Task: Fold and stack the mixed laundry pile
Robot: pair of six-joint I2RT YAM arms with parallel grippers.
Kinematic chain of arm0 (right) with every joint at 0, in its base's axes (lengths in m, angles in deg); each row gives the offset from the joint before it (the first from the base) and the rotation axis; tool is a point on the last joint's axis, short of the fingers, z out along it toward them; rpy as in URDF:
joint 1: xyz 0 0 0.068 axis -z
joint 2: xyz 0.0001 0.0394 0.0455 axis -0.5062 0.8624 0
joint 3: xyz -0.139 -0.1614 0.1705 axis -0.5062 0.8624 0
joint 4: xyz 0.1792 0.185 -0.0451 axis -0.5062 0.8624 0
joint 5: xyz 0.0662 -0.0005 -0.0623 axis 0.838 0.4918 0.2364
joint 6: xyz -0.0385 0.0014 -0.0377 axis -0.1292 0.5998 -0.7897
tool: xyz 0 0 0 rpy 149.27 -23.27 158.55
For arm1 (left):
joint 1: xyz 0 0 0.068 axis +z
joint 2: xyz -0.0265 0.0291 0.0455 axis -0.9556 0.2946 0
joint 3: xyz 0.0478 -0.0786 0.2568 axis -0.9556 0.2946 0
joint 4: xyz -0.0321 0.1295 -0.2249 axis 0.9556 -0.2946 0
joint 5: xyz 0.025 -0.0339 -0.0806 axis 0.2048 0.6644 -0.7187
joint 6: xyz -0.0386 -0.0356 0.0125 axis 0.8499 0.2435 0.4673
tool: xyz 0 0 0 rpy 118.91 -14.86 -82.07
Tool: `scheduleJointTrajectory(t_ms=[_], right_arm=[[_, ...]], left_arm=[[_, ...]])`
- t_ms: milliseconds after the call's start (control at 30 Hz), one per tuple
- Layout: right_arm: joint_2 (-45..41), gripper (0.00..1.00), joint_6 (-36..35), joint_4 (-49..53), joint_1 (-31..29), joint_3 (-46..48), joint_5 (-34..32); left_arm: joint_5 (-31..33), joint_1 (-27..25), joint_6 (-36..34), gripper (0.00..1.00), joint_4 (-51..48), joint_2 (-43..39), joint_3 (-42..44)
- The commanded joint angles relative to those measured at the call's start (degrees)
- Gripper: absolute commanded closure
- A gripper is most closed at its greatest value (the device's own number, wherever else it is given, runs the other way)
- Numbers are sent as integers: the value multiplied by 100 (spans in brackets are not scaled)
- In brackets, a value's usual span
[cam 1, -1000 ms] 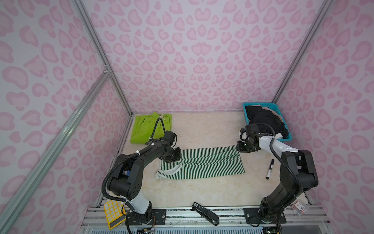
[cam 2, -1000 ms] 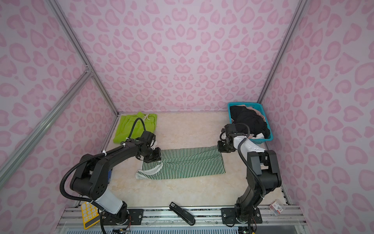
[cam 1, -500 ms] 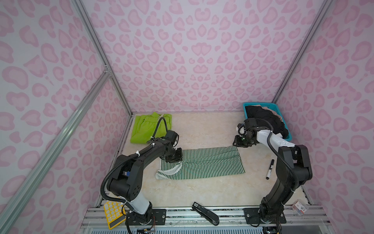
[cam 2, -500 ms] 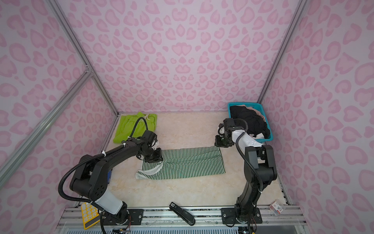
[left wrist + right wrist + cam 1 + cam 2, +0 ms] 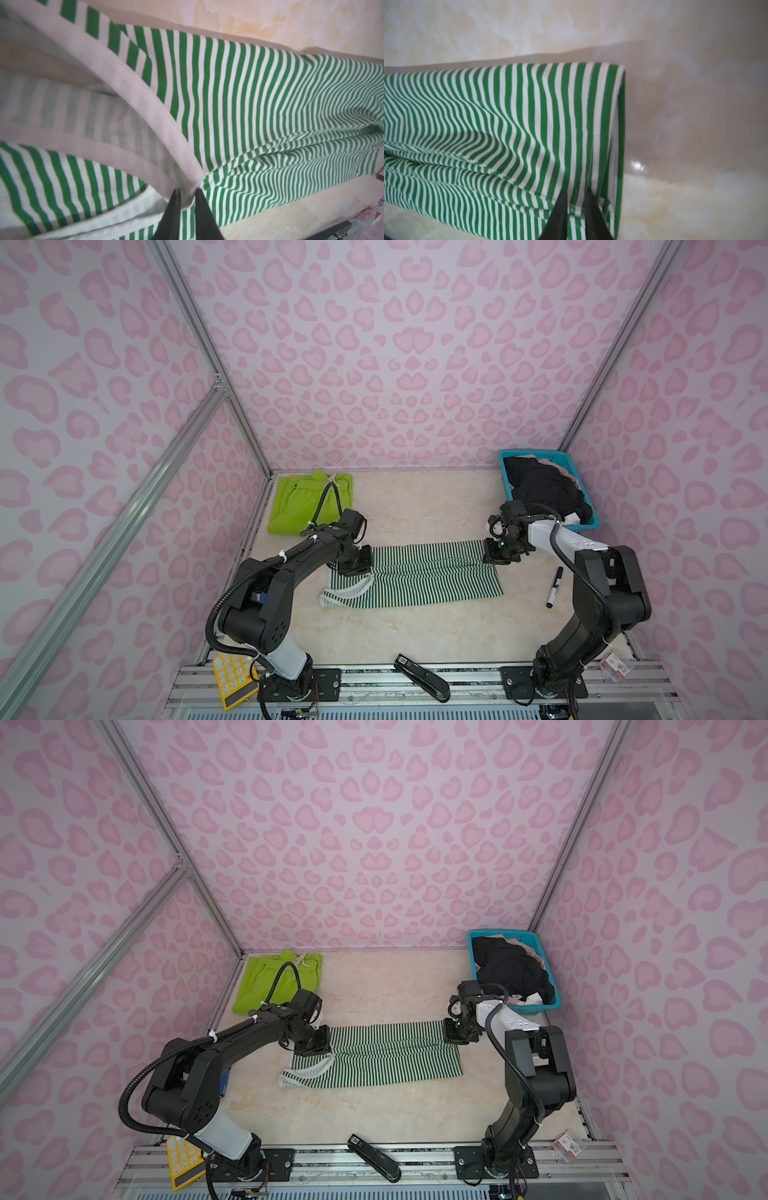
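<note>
Green-and-white striped top [image 5: 415, 578] [image 5: 382, 1058] lies flat in the middle of the table [image 5: 415, 506] [image 5: 386, 982]. It is folded into a long band that runs from the left side toward the right side. Its neckline end, with a white rib band, points to the left edge, and its hem end points to the right edge.

The left gripper [image 5: 353, 568] [image 5: 313, 1048] is down on the inner point of the neckline opening. In the left wrist view the left gripper [image 5: 188, 193] has its two black fingertips [image 5: 175, 207] close together. The white band shows between them, but it is not clamped on the striped top [image 5: 249, 104].

The right gripper [image 5: 496, 558] [image 5: 455, 1038] is down over the middle of the hem end. In the right wrist view the right gripper [image 5: 575, 194] has its fingertips [image 5: 560, 212] nearly together, with the striped top [image 5: 488, 124] below them.

The lime-green shorts [image 5: 303, 502] [image 5: 270, 977] lie folded at the far left corner of the table, well apart from the top. The teal basket [image 5: 561, 454] [image 5: 528, 934] stands at the far right corner. The black clothes [image 5: 540, 489] [image 5: 507, 969] fill it, and a beige-pink piece [image 5: 559, 467] [image 5: 524, 946] shows behind them.

A black marker [image 5: 555, 587] lies near the right edge. At the near edge a black stapler [image 5: 422, 678] [image 5: 376, 1162] lies on the metal rail [image 5: 478, 674] [image 5: 428, 1156], and a yellow calculator [image 5: 232, 680] [image 5: 183, 1164] lies at the near left corner.
</note>
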Motion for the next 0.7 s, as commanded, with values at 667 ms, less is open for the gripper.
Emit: scheduleJointTrajectory(t_ms=[667], right_arm=[[994, 74, 319, -777, 182, -607, 256]], left_arm=[[653, 866, 804, 41, 209, -697, 435]])
